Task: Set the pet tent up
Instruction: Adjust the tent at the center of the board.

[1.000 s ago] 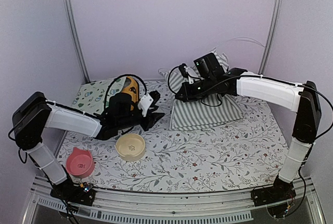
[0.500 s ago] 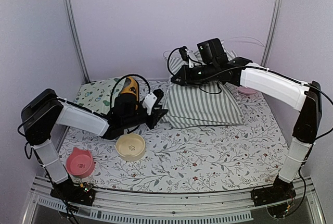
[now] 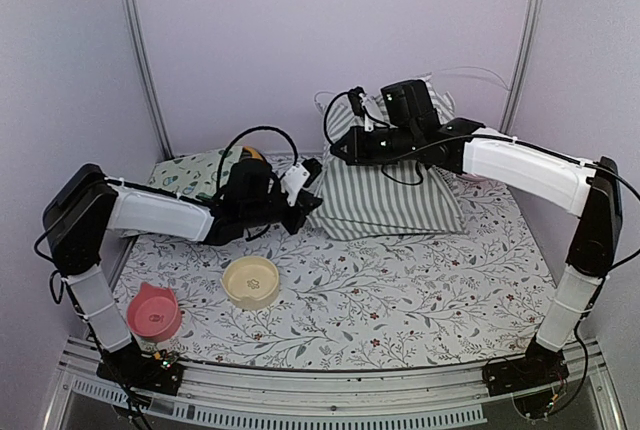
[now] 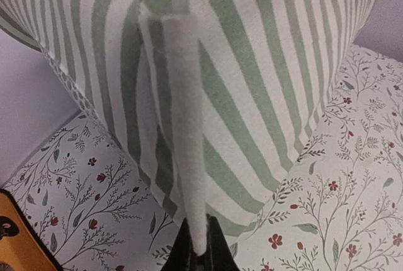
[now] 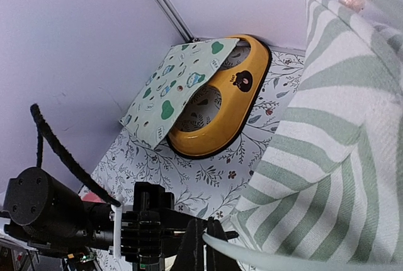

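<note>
Top external view shows the pet tent [image 3: 390, 195] resting on the floral-printed table [image 3: 420, 300], its striped fabric standing tall on both sides. The right end effector [image 3: 333, 153] is at the upper left side of the tent with its fingers together on it; the right wrist view shows a thin white pole [image 5: 227, 249] coming out from between the closed fingers beside the striped cloth. The left end effector [image 3: 312, 200] meets the tent's lower left edge, and the left wrist view shows its fingers clamped on the tip of a white fabric sleeve [image 4: 186, 157] running down a seam of the tent. A cream bowl [image 3: 250, 281] sits in front of the tent's left corner, and a pink bowl [image 3: 155, 313] lies farther left and nearer. Left of the tent, a yellow feeder [image 5: 217, 104] lies partly under a cream cloth mat [image 5: 179, 85] printed with green shapes.
</note>
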